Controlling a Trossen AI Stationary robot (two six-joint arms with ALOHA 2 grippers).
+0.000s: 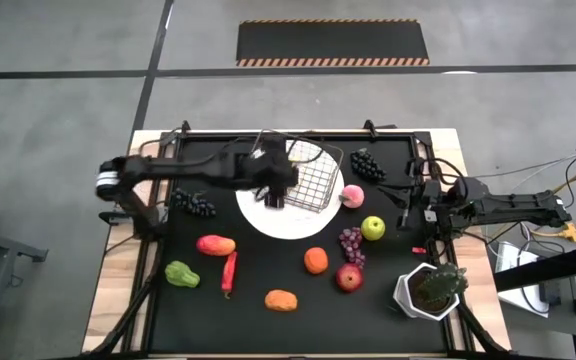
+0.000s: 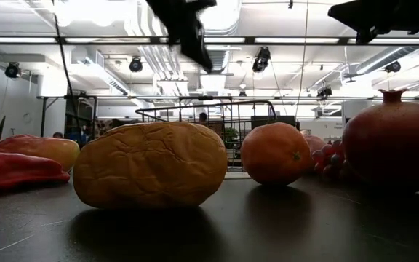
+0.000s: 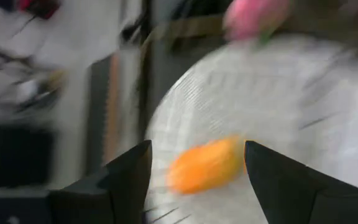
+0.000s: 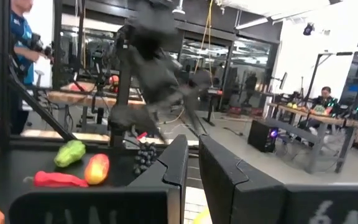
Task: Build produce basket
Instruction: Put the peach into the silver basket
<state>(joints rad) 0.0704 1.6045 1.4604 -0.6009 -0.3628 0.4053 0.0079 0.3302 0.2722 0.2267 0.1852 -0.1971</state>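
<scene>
The left claw (image 1: 273, 192) hangs over the white plate (image 1: 268, 222) near the middle of the counter's far half. Its two fingers (image 3: 120, 180) are spread apart and released, and in its wrist view an orange fruit (image 3: 205, 165) lies in the wire basket in the gap between them, ungripped. The wire basket (image 1: 313, 178) sits tilted on the plate's far right part, just beside the claw. A pink peach (image 1: 352, 195) rests against the plate's right edge, and a dark grape bunch (image 1: 367, 165) lies toward the far right corner.

More produce is scattered over the black counter (image 1: 388, 320): another dark grape bunch (image 1: 193, 204) near the left edge, a mango (image 1: 215, 245), a green pepper (image 1: 181, 274) and a red pepper (image 1: 229, 271) at the near left, an orange fruit (image 1: 281, 299) at the near edge, another (image 1: 315, 261) mid-counter, purple grapes (image 1: 352, 243), a green apple (image 1: 372, 228) and a red fruit (image 1: 348, 278).

The right claw (image 1: 406, 205) waits at the right edge, its fingers (image 4: 173, 165) nearly closed on nothing. A potted plant (image 1: 432, 288) stands in the near right corner.
</scene>
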